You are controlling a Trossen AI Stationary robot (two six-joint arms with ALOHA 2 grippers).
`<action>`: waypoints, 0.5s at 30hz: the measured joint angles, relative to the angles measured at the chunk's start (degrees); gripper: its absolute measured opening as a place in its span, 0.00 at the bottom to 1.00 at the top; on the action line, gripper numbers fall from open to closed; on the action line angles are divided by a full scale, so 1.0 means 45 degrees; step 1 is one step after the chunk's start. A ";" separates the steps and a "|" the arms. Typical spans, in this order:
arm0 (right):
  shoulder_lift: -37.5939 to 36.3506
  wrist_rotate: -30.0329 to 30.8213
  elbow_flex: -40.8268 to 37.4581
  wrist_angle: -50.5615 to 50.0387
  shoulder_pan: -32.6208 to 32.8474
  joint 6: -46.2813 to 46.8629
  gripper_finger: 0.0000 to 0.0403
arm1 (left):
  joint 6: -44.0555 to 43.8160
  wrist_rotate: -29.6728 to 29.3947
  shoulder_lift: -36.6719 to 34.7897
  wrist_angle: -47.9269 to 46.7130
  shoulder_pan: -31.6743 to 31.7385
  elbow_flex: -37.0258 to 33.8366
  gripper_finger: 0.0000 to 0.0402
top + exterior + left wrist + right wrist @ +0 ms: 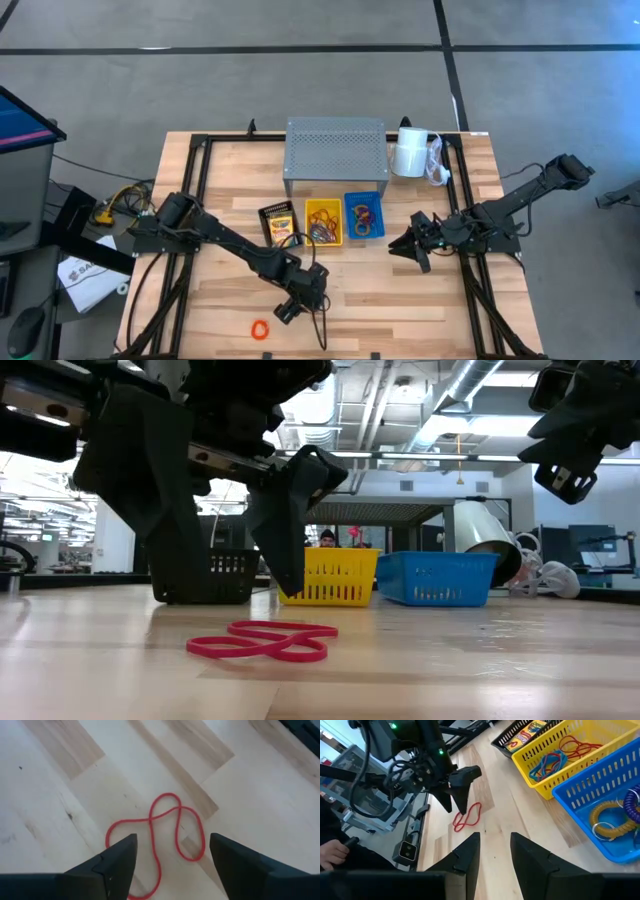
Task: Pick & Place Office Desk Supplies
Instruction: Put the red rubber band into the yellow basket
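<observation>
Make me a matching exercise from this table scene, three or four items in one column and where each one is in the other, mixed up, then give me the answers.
Column one:
1. red rubber band
2. crayon box
3. white roll
4. left gripper

Column two:
A. in the black basket
B. lying on its side beside the grey perforated riser
C. flat on the bare table
D. open, just above the red rubber band

Pairs: 1-C, 2-A, 3-B, 4-D

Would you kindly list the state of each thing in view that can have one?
left gripper: fingers open, hovering over the band
red rubber band: twisted, flat on the table, not held
right gripper: fingers parted, empty
yellow basket: holds bands
blue basket: holds coiled loops
black basket: holds a crayon box
white roll: lying on its side
</observation>
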 joint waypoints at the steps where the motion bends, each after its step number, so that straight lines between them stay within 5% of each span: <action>1: -0.0001 0.0000 0.0005 0.0004 0.0000 -0.0001 0.26 | 0.0010 -0.0006 0.0000 -0.0009 0.0000 -0.0001 0.61; 15: 0.0004 0.0000 0.0000 -0.0028 0.0001 0.0000 0.26 | -0.0100 -0.0101 0.0293 -0.0135 0.0000 -0.0003 0.60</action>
